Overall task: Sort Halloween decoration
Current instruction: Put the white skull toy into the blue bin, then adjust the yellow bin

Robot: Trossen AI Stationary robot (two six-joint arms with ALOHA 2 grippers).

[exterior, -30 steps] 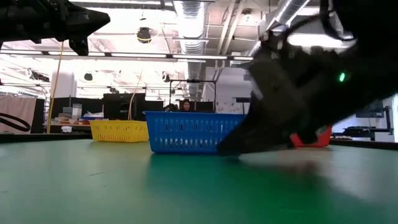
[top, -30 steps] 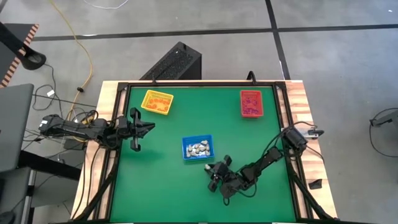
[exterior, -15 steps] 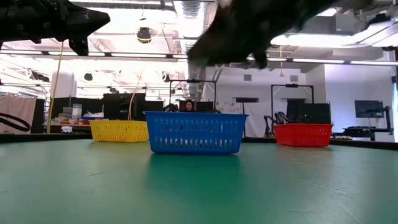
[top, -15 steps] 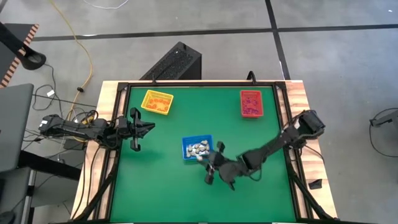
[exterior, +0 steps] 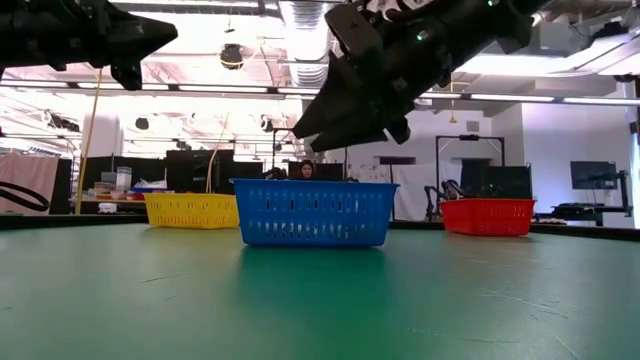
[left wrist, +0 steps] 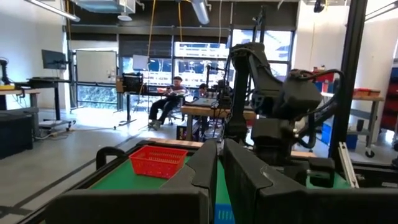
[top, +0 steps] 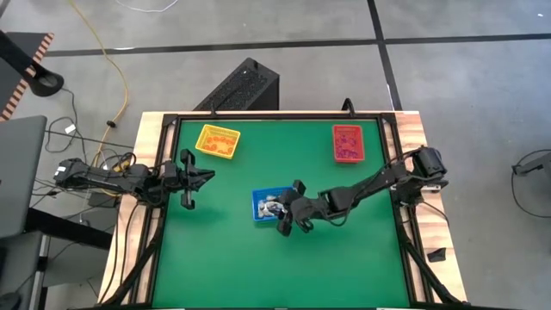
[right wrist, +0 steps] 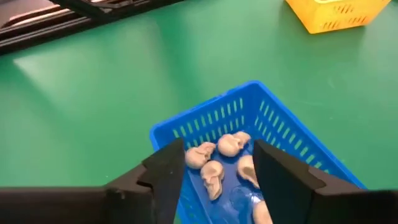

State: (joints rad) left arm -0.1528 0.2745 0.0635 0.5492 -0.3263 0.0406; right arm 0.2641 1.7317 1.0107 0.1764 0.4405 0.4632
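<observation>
Whitish skull-shaped trinkets (right wrist: 214,165) lie in the blue tray (top: 274,205) at the table's middle. My right gripper (right wrist: 217,167) hovers open just above that tray's near right corner, pointing slantwise down; nothing sits between its fingers. In the low view it (exterior: 335,125) hangs clear above the tray's rim (exterior: 313,185). Orange trinkets fill the yellow tray (top: 217,141) at far left, and purple ones the red tray (top: 348,143) at far right. My left gripper (top: 194,176) waits shut at the table's left edge, raised off the table.
A black frame (top: 275,115) runs around the green table top. Bare green mat lies in front of the blue tray (top: 258,267) and between the trays. People sit at desks in the room beyond the table (left wrist: 168,99).
My right gripper has risen from the mat near the table's front edge and swung toward the far edge and a little left, ending over the blue tray. The trays have stayed in place.
</observation>
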